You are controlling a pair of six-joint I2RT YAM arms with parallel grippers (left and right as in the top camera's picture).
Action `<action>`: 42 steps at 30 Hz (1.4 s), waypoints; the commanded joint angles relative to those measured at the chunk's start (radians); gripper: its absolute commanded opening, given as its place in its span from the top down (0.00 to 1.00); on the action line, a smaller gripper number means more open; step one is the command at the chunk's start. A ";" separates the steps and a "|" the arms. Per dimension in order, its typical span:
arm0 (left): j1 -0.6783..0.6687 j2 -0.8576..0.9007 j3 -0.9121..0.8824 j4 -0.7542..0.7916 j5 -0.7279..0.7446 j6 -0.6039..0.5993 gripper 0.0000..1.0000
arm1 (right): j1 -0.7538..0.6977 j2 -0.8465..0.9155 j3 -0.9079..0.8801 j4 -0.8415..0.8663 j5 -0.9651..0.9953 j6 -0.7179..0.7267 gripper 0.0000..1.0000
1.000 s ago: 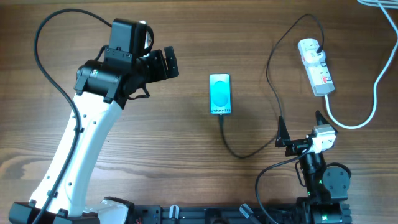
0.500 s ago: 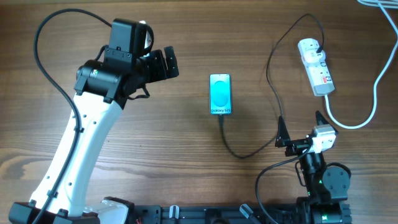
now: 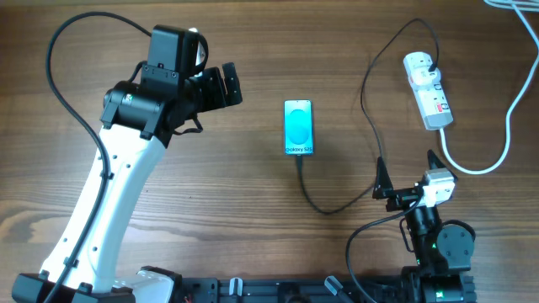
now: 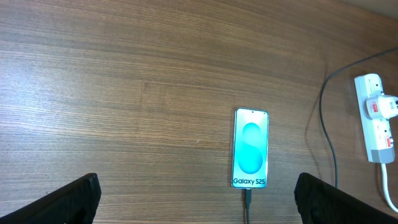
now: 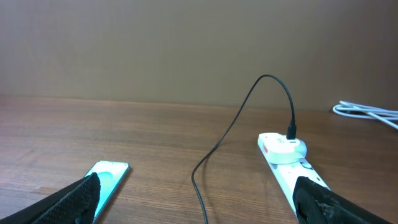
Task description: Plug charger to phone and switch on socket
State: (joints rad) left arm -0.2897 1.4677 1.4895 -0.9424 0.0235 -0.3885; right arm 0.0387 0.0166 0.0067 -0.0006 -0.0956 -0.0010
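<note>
The phone [image 3: 298, 127] lies flat mid-table, its turquoise screen facing up [image 4: 250, 148] [image 5: 106, 179]. The charger's black cable [image 3: 368, 93] runs from a white adapter [image 3: 418, 63] on the socket [image 3: 429, 94], loops down and left, and its plug tip [image 4: 247, 195] meets the phone's bottom edge. My left gripper [image 3: 229, 85] hovers left of the phone, open and empty [image 4: 202, 205]. My right gripper [image 3: 408, 171] sits near the front right, also open and empty [image 5: 205, 205], with the phone off its left finger and the socket [image 5: 292, 169] off its right.
A thick white cord [image 3: 497, 143] curves from the socket's near end to the table's right edge and back corner [image 5: 367, 113]. Red switches [image 4: 375, 107] show on the socket. The left arm's black cable [image 3: 63, 93] arcs over the table's left side.
</note>
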 commanded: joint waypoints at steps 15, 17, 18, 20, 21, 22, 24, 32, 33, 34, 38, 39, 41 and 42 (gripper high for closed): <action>0.002 -0.002 0.000 0.002 -0.010 -0.013 0.00 | 0.003 -0.013 -0.002 0.002 0.014 0.002 0.00; 0.002 -0.002 0.000 0.002 -0.010 -0.013 0.00 | 0.003 -0.013 -0.002 0.002 0.014 0.002 0.00; 0.002 -0.002 0.000 -0.002 -0.015 -0.008 0.00 | 0.003 -0.013 -0.002 0.002 0.014 0.002 0.00; 0.002 -0.002 0.000 -0.043 -0.036 -0.009 0.00 | 0.003 -0.013 -0.002 0.002 0.014 0.002 0.00; 0.002 -0.002 0.000 -0.063 -0.037 -0.009 0.00 | 0.003 -0.013 -0.002 0.002 0.014 0.002 0.00; 0.002 0.000 0.000 -0.090 -0.036 -0.009 0.00 | 0.003 -0.013 -0.002 0.002 0.014 0.002 0.00; 0.005 0.003 0.000 -0.113 -0.040 -0.009 0.00 | 0.003 -0.013 -0.002 0.002 0.014 0.002 0.00; 0.007 -0.082 -0.036 -0.238 -0.059 -0.021 0.00 | 0.003 -0.013 -0.002 0.003 0.014 0.002 0.00; 0.008 -0.100 -0.056 -0.231 -0.060 -0.021 0.00 | 0.003 -0.013 -0.002 0.002 0.014 0.002 0.00; 0.008 -0.126 -0.089 -0.214 -0.063 -0.020 0.00 | 0.003 -0.013 -0.002 0.002 0.014 0.002 0.00; 0.021 -0.255 -0.288 -0.069 -0.060 -0.020 0.00 | 0.003 -0.013 -0.002 0.002 0.014 0.002 0.00; 0.029 -0.287 -0.337 -0.034 -0.058 -0.020 0.00 | 0.003 -0.013 -0.002 0.002 0.014 0.002 0.00; 0.051 -0.354 -0.423 0.013 -0.058 -0.020 0.00 | 0.003 -0.013 -0.002 0.002 0.014 0.002 0.00; 0.065 -0.388 -0.455 0.019 -0.057 -0.021 0.00 | 0.003 -0.013 -0.002 0.002 0.014 0.002 0.00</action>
State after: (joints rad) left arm -0.2661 1.1793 1.1595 -0.9573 -0.0216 -0.4007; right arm 0.0387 0.0154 0.0067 -0.0002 -0.0956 -0.0013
